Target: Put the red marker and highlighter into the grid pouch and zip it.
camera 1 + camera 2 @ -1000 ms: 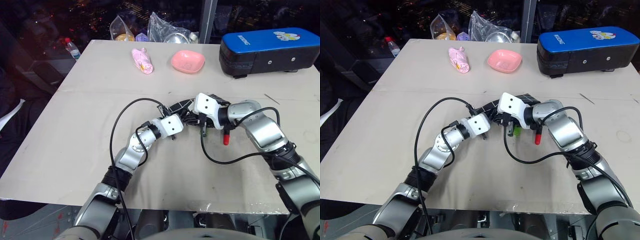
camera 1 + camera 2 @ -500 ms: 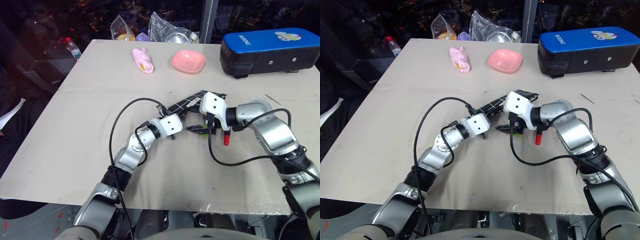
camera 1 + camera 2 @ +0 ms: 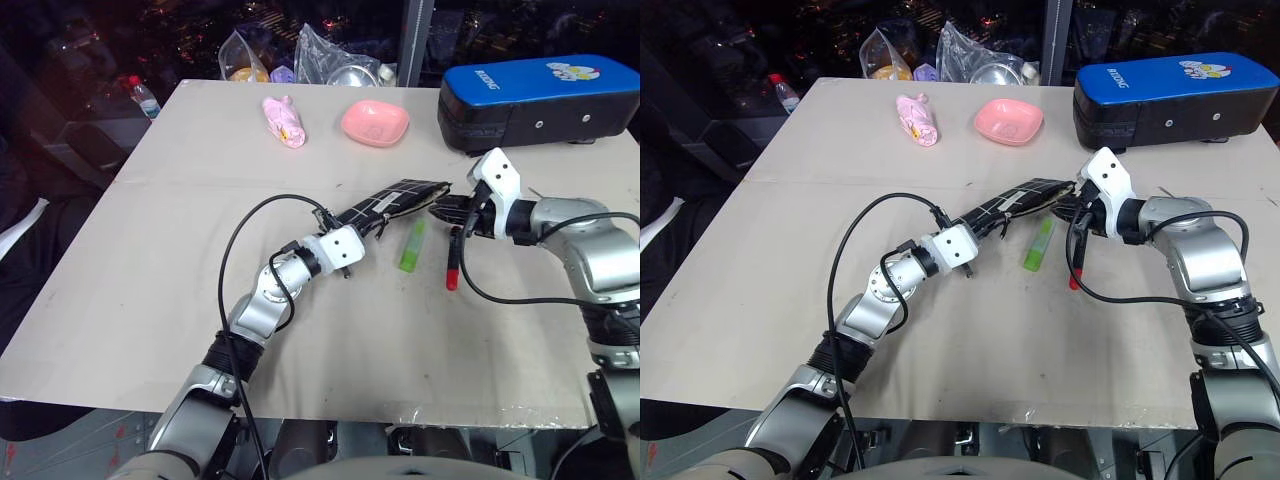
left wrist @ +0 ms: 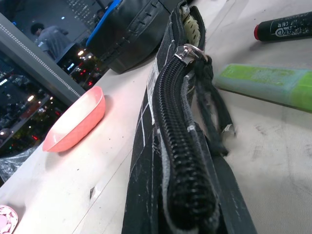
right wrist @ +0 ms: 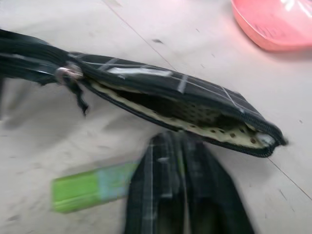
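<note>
Grid pouch [image 3: 385, 203] propped half-open on the table, marker and highlighter lying beside it.

We clamp its near end in our left gripper [image 3: 362, 228]; our right gripper [image 3: 440, 208], jaws together, hovers empty by its mouth. The red marker [image 3: 452, 266] and highlighter [image 3: 412, 245] look light, stiff; we'd pinch each mid-barrel.

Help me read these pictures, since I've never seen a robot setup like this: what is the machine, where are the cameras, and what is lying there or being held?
It is a two-armed humanoid robot. Two pictures look down from its head; the other two come from a camera on each wrist. The left gripper, shut, holds one end of the flat black grid pouch, whose far end gapes open. The right gripper, shut, is at that open end. On the beige table beside the pouch lie the stubby lime-green highlighter and the slim red marker, neither inside yet. Farther back are a pink dish, a blue-topped hard case and a pink wrapped item.
</note>
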Tool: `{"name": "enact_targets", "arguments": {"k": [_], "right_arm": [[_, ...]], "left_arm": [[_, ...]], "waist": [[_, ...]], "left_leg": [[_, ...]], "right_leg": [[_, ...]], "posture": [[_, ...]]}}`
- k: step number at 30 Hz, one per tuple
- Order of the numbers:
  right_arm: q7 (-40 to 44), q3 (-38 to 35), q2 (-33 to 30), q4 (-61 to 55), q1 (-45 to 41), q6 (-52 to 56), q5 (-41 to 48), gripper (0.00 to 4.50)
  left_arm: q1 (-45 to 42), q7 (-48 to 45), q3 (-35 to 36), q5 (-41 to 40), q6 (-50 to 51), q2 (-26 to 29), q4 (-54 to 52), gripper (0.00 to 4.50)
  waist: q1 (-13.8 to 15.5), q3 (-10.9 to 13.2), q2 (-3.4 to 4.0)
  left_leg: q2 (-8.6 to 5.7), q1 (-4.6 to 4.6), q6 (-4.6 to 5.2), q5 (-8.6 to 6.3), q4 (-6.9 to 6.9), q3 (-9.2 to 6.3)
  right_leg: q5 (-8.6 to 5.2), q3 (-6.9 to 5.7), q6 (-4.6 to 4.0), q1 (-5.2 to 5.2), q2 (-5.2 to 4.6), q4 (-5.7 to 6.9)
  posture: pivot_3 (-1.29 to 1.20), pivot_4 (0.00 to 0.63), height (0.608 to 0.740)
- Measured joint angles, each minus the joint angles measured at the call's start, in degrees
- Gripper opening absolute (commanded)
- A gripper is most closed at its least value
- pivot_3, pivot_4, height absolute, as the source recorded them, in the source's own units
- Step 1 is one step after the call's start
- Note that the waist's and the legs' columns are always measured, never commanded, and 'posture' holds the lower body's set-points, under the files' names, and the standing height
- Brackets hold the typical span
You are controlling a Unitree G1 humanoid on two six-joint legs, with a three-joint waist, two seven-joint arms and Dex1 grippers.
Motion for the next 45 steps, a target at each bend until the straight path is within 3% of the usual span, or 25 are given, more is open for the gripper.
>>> {"name": "enact_targets", "arguments": {"k": [12, 16, 17, 20, 27, 28, 41, 45], "right_arm": [[-1.61, 6.83, 5.49, 8.12, -5.38, -10.26, -5.78, 0.02], [-0.51, 13.49, 4.38, 11.26, -5.73, -24.59, -13.40, 0.02], [0.03, 16.26, 3.67, 13.72, -5.91, -34.06, -16.87, 0.02], [0.11, 20.97, 1.76, 17.71, -7.94, -48.54, -24.52, 0.89], [-4.30, 23.62, 2.65, 26.69, -14.03, -61.38, -34.55, 4.17], [-4.72, 23.81, 2.96, 27.38, -14.39, -62.25, -35.49, 4.44], [-10.01, 22.88, 5.66, 31.39, -15.75, -64.81, -39.56, 4.44], [-7.09, 16.34, 5.01, 24.50, -13.08, -56.88, -31.83, 4.44]], "left_arm": [[-0.26, -0.18, -0.08, -0.11, -0.10, 0.03, -0.01, 0.00], [-0.27, -0.18, -0.08, -0.14, -0.10, -0.01, -0.01, 0.00], [-0.29, -0.18, -0.08, -0.14, -0.10, -0.06, -0.01, 0.00], [-0.38, -0.15, -0.04, -0.12, -0.08, -0.06, -0.01, 0.00], [-0.87, 0.07, 0.07, -0.08, 0.27, -0.47, -0.01, 0.00], [-0.86, 0.08, 0.07, -0.07, 0.36, -0.52, -0.01, 0.00], [-1.09, 1.33, 1.07, -0.04, 1.03, -0.77, 0.00, 0.00], [-1.56, 1.75, 1.69, -0.07, 0.99, -0.56, 0.08, 0.00]], "waist": [[-0.02, 0.00, 0.01], [-0.06, 0.01, 0.01], [-0.06, 0.01, 0.01], [-0.09, 0.02, 0.03], [-0.21, 0.02, 0.04], [-0.19, 0.02, 0.04], [-0.15, 0.03, 0.04], [0.17, 0.03, 0.04]], "left_leg": [[0.00, -0.01, 0.00, 0.00, 0.00, 0.03], [-0.01, -0.01, 0.00, 0.00, 0.00, 0.04], [-0.01, 0.00, 0.00, 0.00, 0.01, 0.08], [0.01, 0.00, -0.01, 0.00, 0.01, 0.22], [0.03, 0.00, -0.03, 0.02, 0.02, 0.40], [0.03, 0.00, -0.03, 0.02, 0.02, 0.40], [0.03, 0.00, -0.06, 0.03, 0.02, 0.43], [0.06, -0.03, -0.06, 0.03, 0.02, 0.39]], "right_leg": [[0.00, 0.00, 0.00, 0.00, -0.01, 0.00], [-0.01, 0.00, 0.01, -0.01, -0.01, 0.00], [-0.01, 0.00, 0.02, -0.01, -0.01, 0.00], [-0.01, 0.01, 0.02, -0.02, -0.01, 0.00], [-0.01, 0.02, 0.01, -0.05, -0.01, 0.03], [-0.01, 0.02, 0.01, -0.05, -0.01, 0.03], [-0.01, 0.02, 0.01, -0.06, -0.02, 0.06], [-0.01, 0.01, 0.01, -0.06, -0.03, 0.05]], "posture": [[0.00, 0.150, 0.688], [0.00, 0.150, 0.688], [0.00, 0.150, 0.688], [0.00, 0.150, 0.688], [0.00, 0.150, 0.688], [0.00, 0.150, 0.688], [0.00, 0.150, 0.688], [0.00, 0.150, 0.688]]}}
